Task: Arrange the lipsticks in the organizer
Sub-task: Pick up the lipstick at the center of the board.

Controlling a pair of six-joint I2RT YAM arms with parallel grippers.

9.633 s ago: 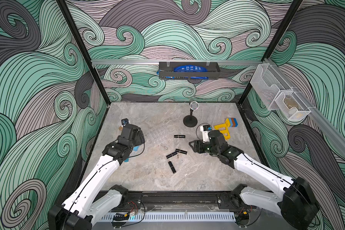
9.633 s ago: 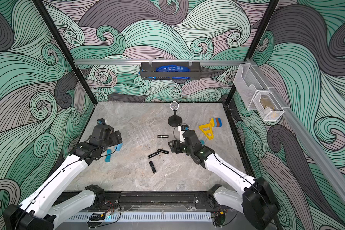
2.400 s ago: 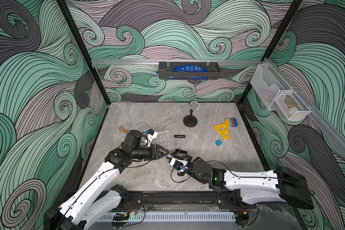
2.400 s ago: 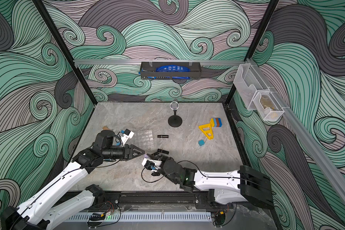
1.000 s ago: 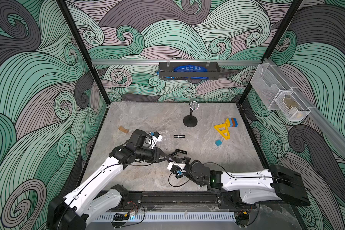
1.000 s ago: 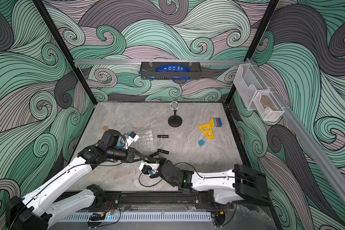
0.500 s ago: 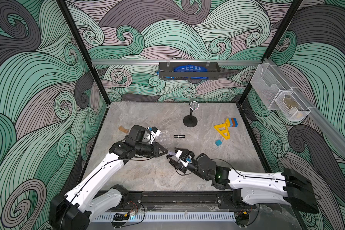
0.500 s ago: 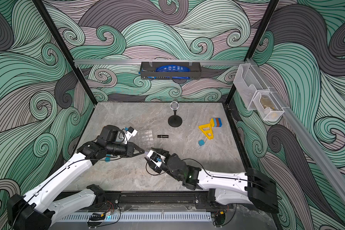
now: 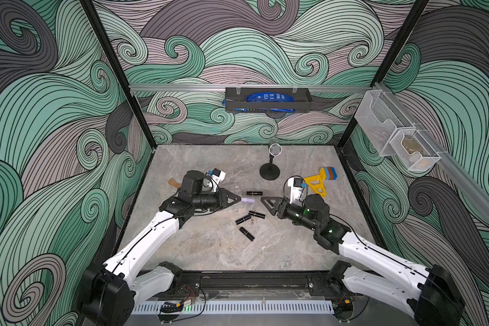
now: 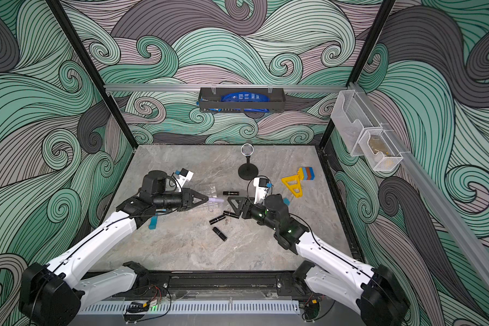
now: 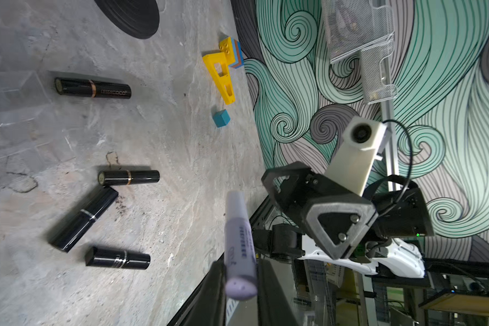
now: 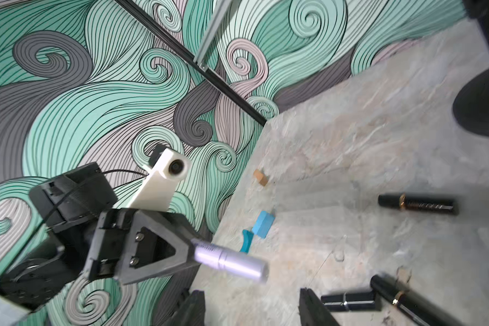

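Observation:
Several black lipsticks with thin bands lie flat on the marble table: one (image 9: 254,193) farther back, a close pair (image 9: 257,215) (image 9: 243,220), and one (image 9: 246,234) nearer the front. The clear organizer (image 11: 9,124) sits just left of them, faint in a top view (image 10: 210,188). My left gripper (image 9: 239,199) is shut on a pale lavender tube (image 9: 248,200) that sticks out toward the right arm. My right gripper (image 9: 266,203) faces it, open, empty and a short way off, above the pair. In the right wrist view the lavender tube (image 12: 229,259) hangs beyond the right gripper (image 12: 251,295).
A black microphone stand (image 9: 270,169) is at the back centre. A yellow frame (image 9: 316,183) and a coloured block stack (image 9: 330,172) lie back right. A teal cube (image 11: 220,118), blue pieces (image 10: 153,221) and a brown block (image 9: 173,183) also lie about. A mesh basket (image 9: 393,135) hangs on the right wall.
My right gripper has opened, let go of the lavender tube and drawn back to the right. My left gripper stays shut on the tube and has moved back from the table's front.

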